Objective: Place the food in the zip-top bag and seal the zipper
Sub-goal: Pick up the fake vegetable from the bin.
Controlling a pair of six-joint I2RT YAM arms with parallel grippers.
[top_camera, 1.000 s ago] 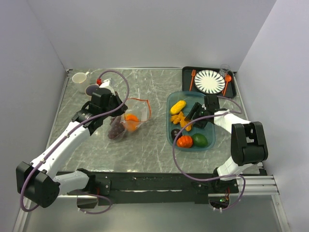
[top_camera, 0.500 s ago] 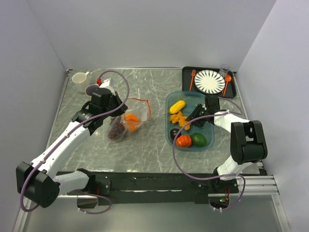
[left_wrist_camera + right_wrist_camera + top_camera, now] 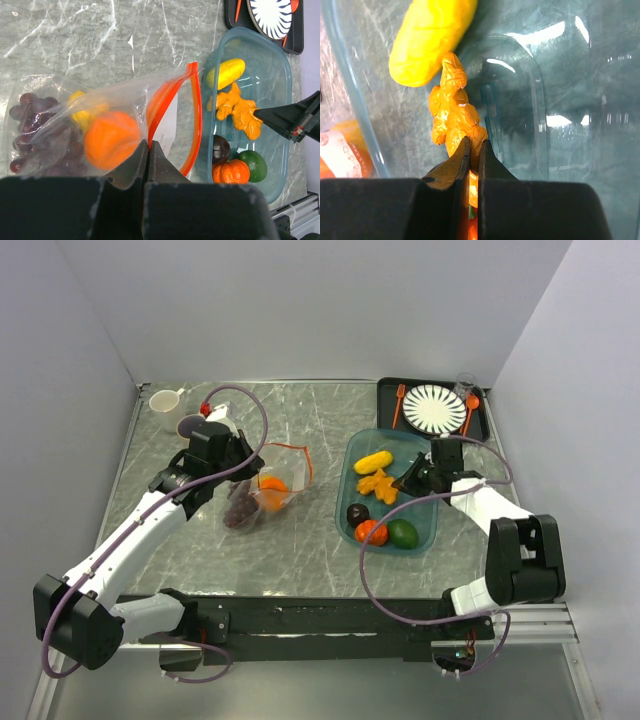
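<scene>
The bag [image 3: 55,95] is a clear, floppy plastic pouch, crinkled and glossy. It lies on the grey marbled table [image 3: 320,540] with its mouth standing open. Its zipper [image 3: 198,112] is a thin orange-red strip that arcs just to one side of the left gripper [image 3: 148,146]. That gripper is clenched on the bag's mouth edge, with the film pinched between its black fingers. Inside the bag, just beyond the fingertips, sits a smooth round orange fruit [image 3: 111,140]. Further in are a yellow piece [image 3: 85,112] (blurred by the plastic) and a bunch of dark purple grapes [image 3: 27,122] at the closed end.

The rest of the food lies in a translucent teal tray [image 3: 272,70] with rounded corners, beside the bag's mouth. The right gripper [image 3: 474,148] is squeezed tight on one end of a knobby, lumpy orange piece [image 3: 451,112], which runs straight away from its tips. A smooth yellow oblong fruit [image 3: 430,37] meets the far end of that piece. Off to the side of this gripper, at the tray's near end, three more pieces sit close together. They are a ribbed little pumpkin [image 3: 231,171], a dull green fruit [image 3: 254,165] and a glossy dark purple round one [image 3: 220,148].
</scene>
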